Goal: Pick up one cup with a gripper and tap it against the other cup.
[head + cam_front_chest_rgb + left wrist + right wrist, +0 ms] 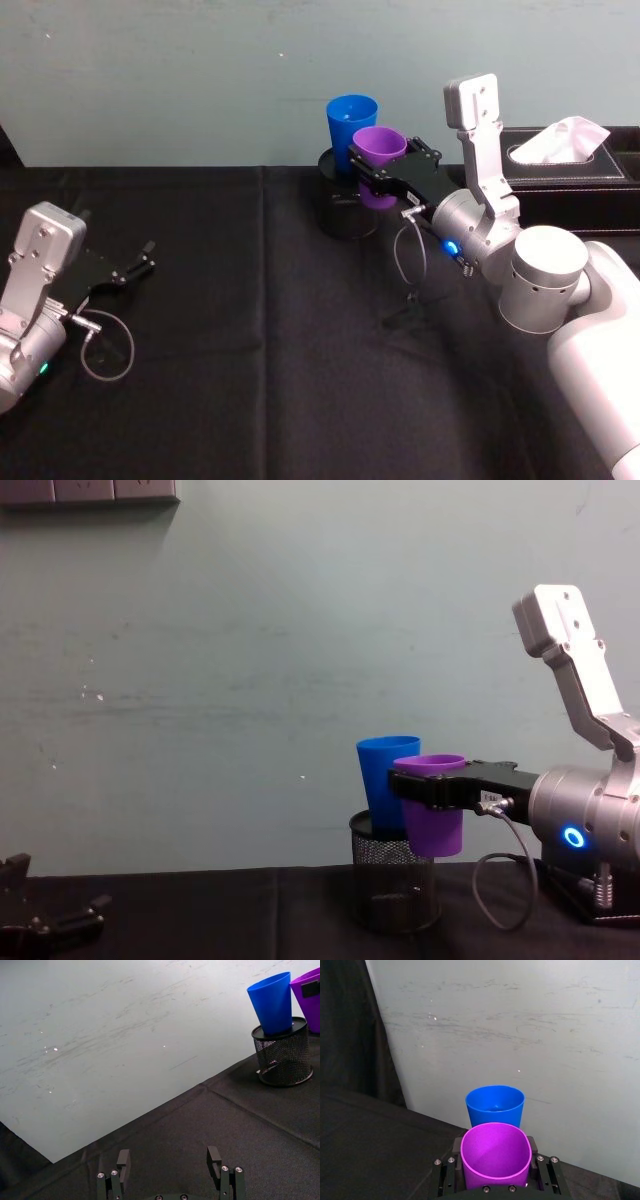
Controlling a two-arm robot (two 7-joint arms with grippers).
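The right gripper (377, 165) is clamped on the purple cup (378, 150), one black jaw on each side of the cup wall just below the rolled rim. The cup is held upright and clear of the table, with its mouth open upward. In the right wrist view the purple cup (495, 1155) sits between the jaws, and its rim looks slightly squeezed out of round.

The blue cup (351, 120) stands upright on top of the black mesh holder (345, 205), near the back wall at the far edge of the black tablecloth (250, 340). In the chest view the purple cup (433, 805) overlaps the right side of the blue cup (385, 780) and hangs in front of the holder's right rim. The two cups are just beside each other; whether they touch cannot be determined.

A black tissue box (570, 165) with white tissue protruding sits on the table to the right of the cups, behind the right arm. A grey cable loops below the right wrist.

The left gripper (130, 268) rests low over the tablecloth at the left, well apart from both cups, its fingers spread with nothing between them. From the left wrist view the blue cup (272, 1002) and the mesh holder (282, 1055) are far ahead
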